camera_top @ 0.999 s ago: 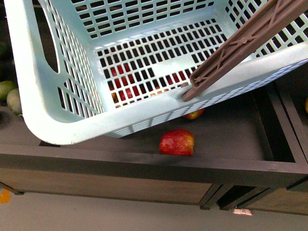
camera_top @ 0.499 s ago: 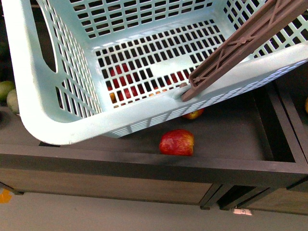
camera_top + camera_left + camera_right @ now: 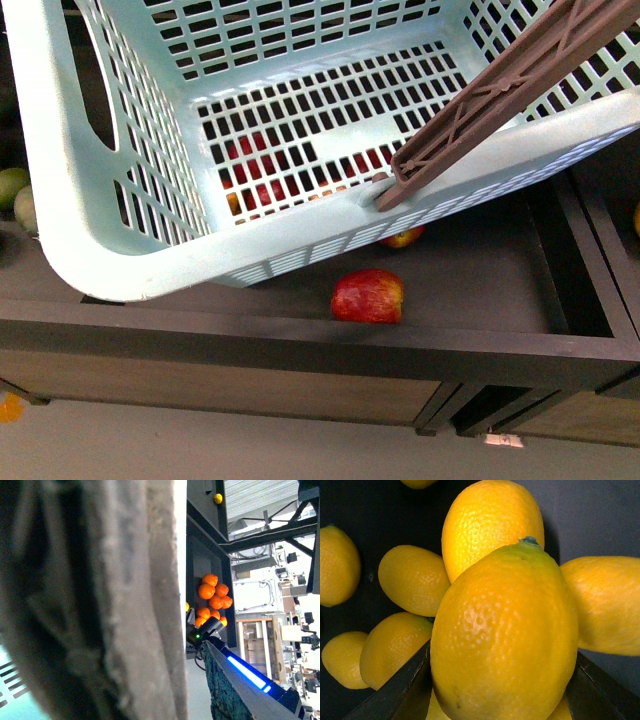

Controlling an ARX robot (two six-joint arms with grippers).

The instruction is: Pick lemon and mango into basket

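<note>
- Two dark fingers (image 3: pixel 402 690) of your right gripper (image 3: pixel 502 692) pinch the lemon (image 3: pixel 504 630) from both sides, above the lemon pile (image 3: pixel 412 577).
- Your basket (image 3: pixel 130 270) hangs tilted by its brown handle (image 3: pixel 480 100), nothing inside, likely ready for a drop.
- Your left gripper is mostly lost behind a close blur; you can't tell its state.

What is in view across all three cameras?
basket: one, light aqua, brown handle, tilted over the apple bin, front view
bins: several, dark
red apple: one in the open in the apple bin; a second half under the basket
green fruit: two, left edge, front view
lemon: one, yellow, middle of right wrist view
other lemons: about seven, yellow, around it
oranges: one pile, orange, left wrist view
left gripper: one dark finger made out; blurred grey-brown surface fills much of its view
right gripper: dark fingers either side of the lemon
</note>
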